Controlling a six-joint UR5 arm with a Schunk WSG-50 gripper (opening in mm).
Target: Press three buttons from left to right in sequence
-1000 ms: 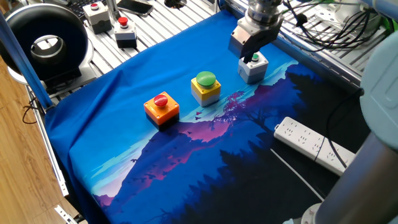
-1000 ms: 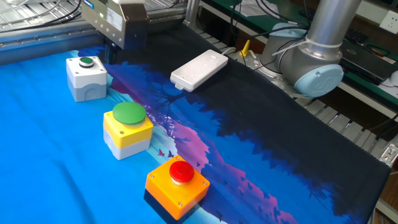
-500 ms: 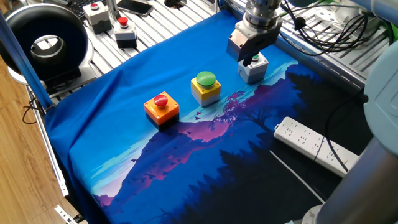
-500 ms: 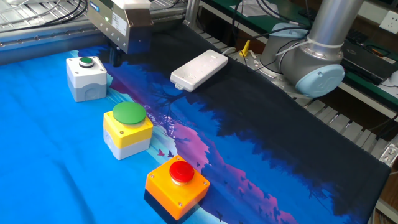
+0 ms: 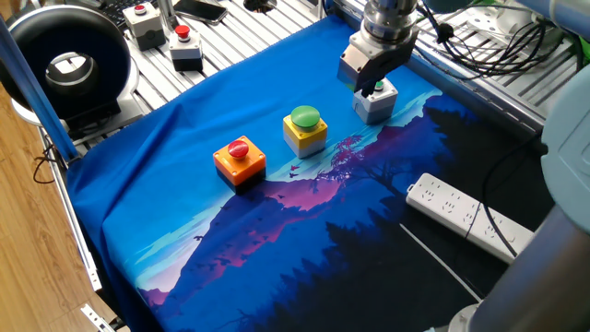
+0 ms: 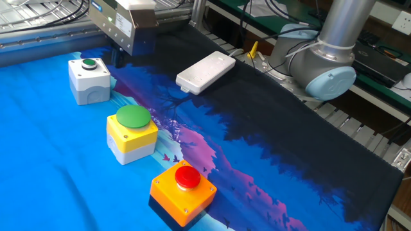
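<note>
Grey-white box [image 6: 88, 79] clear of fingers [image 6: 119, 56], elsewhere overlapped

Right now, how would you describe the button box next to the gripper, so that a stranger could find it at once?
Find the blue cloth covering the table, with three small button boxes in a row. Take the box at the end nearest the gripper: the grey-white box. Unlike the yellow box and orange box, its green cap is small.

White power strip [image 5: 466, 215] lies on blue cloth [image 5: 166, 175]
</note>
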